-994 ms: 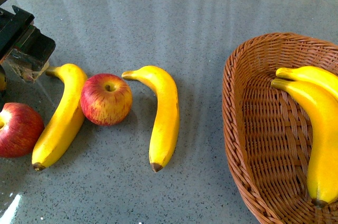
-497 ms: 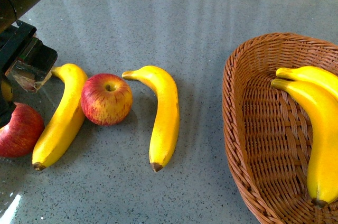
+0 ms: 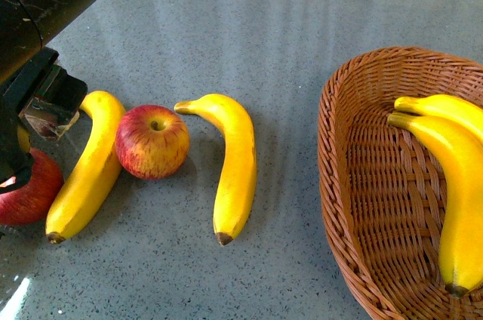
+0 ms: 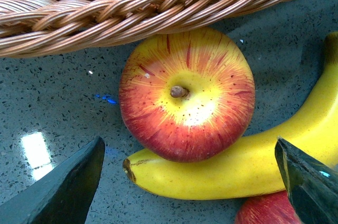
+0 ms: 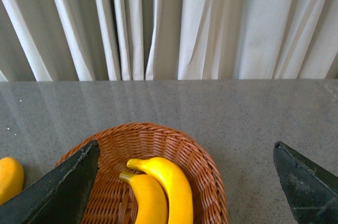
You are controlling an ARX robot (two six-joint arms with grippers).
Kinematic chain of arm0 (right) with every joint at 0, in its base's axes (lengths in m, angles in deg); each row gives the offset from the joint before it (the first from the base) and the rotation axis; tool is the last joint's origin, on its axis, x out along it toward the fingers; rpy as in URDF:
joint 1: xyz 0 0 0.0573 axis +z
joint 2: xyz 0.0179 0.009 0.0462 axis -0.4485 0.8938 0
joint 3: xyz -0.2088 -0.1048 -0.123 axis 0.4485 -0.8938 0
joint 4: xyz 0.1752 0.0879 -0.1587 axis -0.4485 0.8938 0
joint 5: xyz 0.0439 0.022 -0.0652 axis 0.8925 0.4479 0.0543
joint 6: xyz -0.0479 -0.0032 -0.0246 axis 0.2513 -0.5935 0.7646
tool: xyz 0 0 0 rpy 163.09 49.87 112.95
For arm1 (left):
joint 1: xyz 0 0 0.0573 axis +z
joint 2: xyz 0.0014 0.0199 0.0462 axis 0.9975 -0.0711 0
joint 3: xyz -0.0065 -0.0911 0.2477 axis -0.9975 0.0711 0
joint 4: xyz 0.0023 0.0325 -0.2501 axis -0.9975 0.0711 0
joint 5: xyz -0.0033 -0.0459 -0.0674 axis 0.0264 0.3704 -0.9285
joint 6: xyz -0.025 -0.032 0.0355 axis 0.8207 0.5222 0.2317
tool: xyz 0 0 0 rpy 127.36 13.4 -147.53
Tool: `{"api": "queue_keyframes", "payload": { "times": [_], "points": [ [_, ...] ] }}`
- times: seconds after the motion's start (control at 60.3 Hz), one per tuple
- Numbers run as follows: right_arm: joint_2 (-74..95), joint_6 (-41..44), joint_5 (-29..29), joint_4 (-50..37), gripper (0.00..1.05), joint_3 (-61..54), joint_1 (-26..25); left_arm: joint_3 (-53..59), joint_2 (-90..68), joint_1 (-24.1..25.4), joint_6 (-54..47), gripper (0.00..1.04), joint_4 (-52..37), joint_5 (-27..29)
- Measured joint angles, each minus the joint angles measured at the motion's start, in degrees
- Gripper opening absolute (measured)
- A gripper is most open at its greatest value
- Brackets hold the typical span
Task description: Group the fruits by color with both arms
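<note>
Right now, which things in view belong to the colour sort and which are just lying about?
Job: left banana, middle banana, yellow-streaked apple, red apple, wicker basket with two bananas inside, left fingers and right fingers, both sets open.
Just there: white curtains, grey tabletop.

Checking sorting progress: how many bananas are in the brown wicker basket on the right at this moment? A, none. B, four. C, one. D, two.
D: the wicker basket holds a near banana and a far banana side by side.
</note>
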Motion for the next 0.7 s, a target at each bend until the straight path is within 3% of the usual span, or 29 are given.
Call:
{"api": "queue_keyframes", "payload": {
  "times": [0.696],
  "points": [
    [0.00, 0.00, 0.00, 0.00, 0.96, 0.00, 0.00, 0.00, -1.31, 0.28, 1.01, 0.96, -0.31, -0.07]
  ]
}}
